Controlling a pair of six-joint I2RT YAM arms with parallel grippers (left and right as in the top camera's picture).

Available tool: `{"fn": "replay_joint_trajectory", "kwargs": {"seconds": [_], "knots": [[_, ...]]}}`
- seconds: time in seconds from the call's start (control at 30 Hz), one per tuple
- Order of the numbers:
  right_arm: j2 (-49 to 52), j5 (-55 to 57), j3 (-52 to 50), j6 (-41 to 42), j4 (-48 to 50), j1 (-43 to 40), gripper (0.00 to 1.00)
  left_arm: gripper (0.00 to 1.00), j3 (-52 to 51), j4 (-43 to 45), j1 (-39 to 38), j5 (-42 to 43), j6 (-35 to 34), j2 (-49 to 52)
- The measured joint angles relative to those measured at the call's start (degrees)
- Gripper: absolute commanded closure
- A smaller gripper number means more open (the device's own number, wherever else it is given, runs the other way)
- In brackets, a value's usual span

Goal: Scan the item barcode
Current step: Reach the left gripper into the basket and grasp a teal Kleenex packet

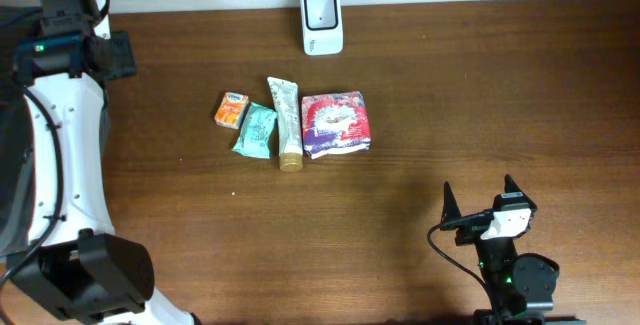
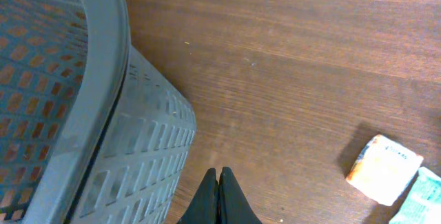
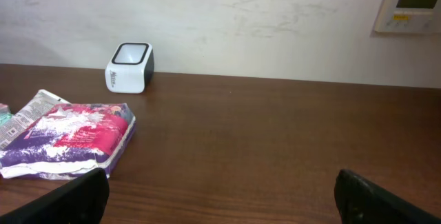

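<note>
Purple-and-red pouch (image 1: 337, 123) lies mid-table (image 1: 450, 85), short of the white scanner (image 1: 321, 22) at the far edge. My right pincer (image 1: 478, 187) hangs nearest, jaws wide apart; my left pincer (image 2: 219, 176) is pressed together, empty. I'd pinch one edge, keeping the barcode uncovered and turned toward the scanner. Its print is unreadable.
</note>
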Motion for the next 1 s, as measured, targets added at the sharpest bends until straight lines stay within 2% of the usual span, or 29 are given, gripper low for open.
{"fn": "replay_joint_trajectory", "kwargs": {"seconds": [0.17, 0.2, 0.47, 0.6, 0.67, 0.73, 0.83, 0.87, 0.9, 0.97, 1.0], "knots": [[0.0, 0.0, 0.0, 0.0, 0.0, 0.0, 0.02, 0.96, 0.0, -0.5, 6.3, 0.9, 0.9, 0.0], [0.0, 0.0, 0.0, 0.0, 0.0, 0.0, 0.01, 0.93, 0.0, -0.5, 6.8, 1.3, 0.9, 0.0], [0.0, 0.0, 0.0, 0.0, 0.0, 0.0, 0.01, 0.91, 0.0, 1.7, 6.7, 2.2, 1.1, 0.0], [0.0, 0.0, 0.0, 0.0, 0.0, 0.0, 0.01, 0.79, 0.0, 2.2, 6.8, 2.5, 1.3, 0.0], [0.0, 0.0, 0.0, 0.0, 0.0, 0.0, 0.01, 0.66, 0.0, 3.5, 7.1, 2.6, 1.3, 0.0], [0.0, 0.0, 0.0, 0.0, 0.0, 0.0, 0.01, 0.66, 0.0, 4.9, 7.3, 3.3, 1.3, -0.1], [0.0, 0.0, 0.0, 0.0, 0.0, 0.0, 0.01, 0.57, -0.4, 9.3, 7.8, 6.1, 1.7, -3.1], [0.0, 0.0, 0.0, 0.0, 0.0, 0.0, 0.01, 0.52, -0.4, 10.9, 7.8, 7.0, 1.7, -5.6], [0.0, 0.0, 0.0, 0.0, 0.0, 0.0, 0.01, 0.34, -0.4, 13.5, 7.8, 7.5, 1.7, -9.0], [0.0, 0.0, 0.0, 0.0, 0.0, 0.0, 0.01, 0.24, -0.3, 16.5, 8.0, 5.4, 1.9, -13.8], [0.0, 0.0, 0.0, 0.0, 0.0, 0.0, 0.01, 0.21, -0.2, 15.9, 9.7, -1.2, 1.9, -13.8]]}}
